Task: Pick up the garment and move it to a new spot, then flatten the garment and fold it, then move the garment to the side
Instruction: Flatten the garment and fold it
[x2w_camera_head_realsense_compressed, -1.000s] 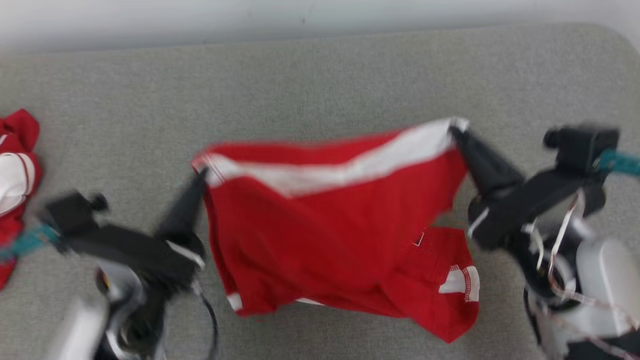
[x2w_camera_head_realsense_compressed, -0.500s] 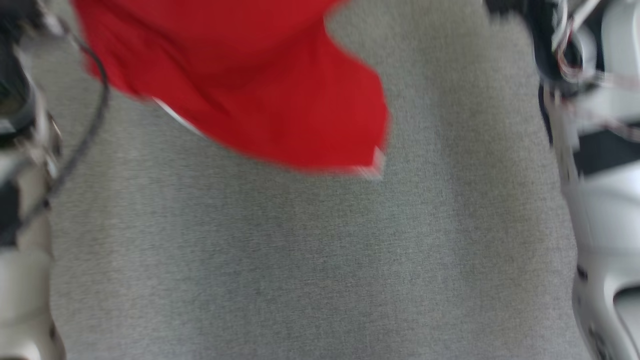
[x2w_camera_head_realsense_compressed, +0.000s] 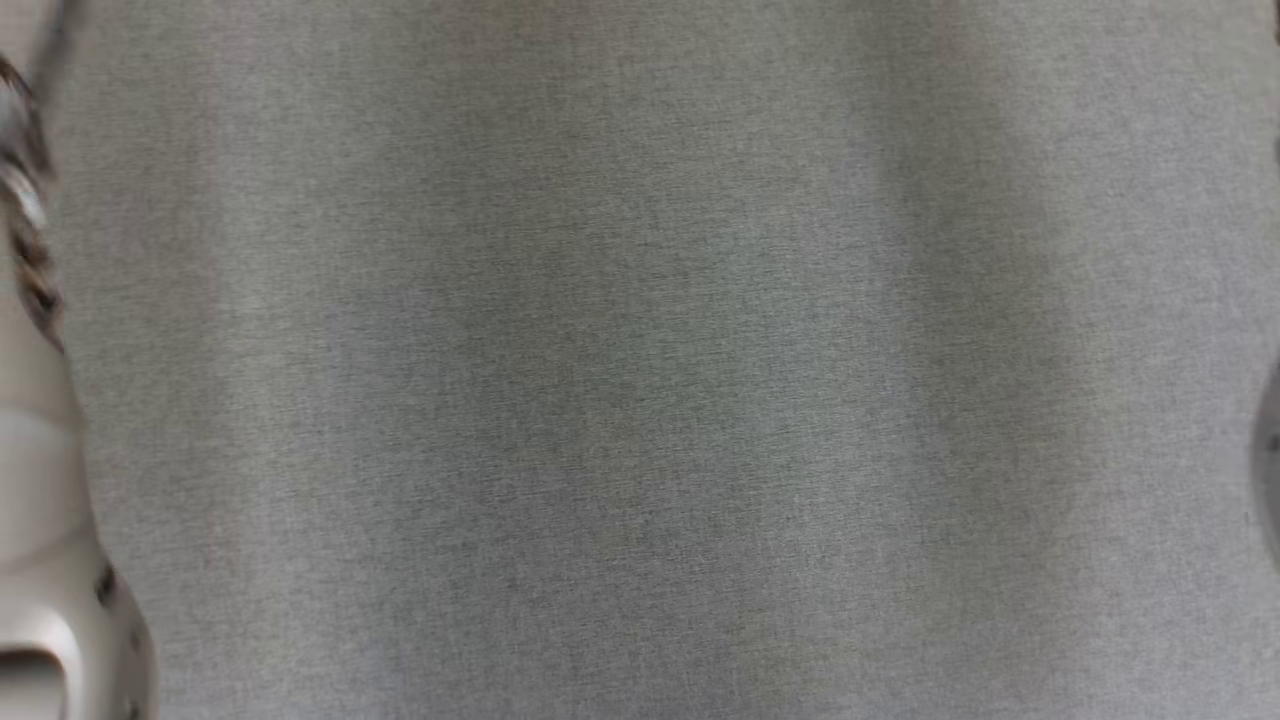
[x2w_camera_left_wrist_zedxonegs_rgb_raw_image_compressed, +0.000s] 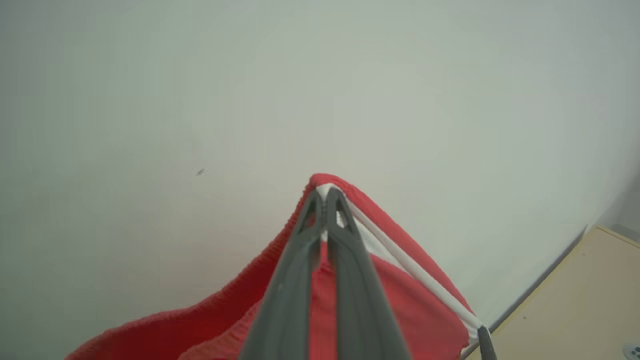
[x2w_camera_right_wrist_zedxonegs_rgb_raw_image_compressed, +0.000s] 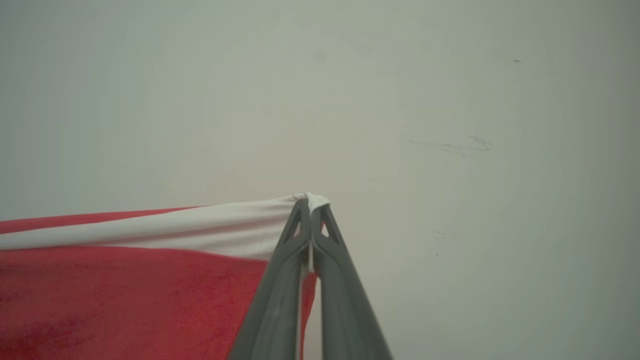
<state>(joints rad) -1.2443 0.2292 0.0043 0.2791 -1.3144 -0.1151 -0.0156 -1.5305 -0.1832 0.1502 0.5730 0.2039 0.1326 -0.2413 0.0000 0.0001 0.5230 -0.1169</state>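
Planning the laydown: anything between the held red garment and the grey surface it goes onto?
Nothing visible. Left gripper and right gripper are each shut on a corner of the red garment, and the stretch of grey surface in the head view carries no object.

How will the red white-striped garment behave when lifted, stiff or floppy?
Probably floppy: the red white-striped garment sags below the left gripper. Likely light: the right gripper holds it by a small pinched corner, so it may slip.
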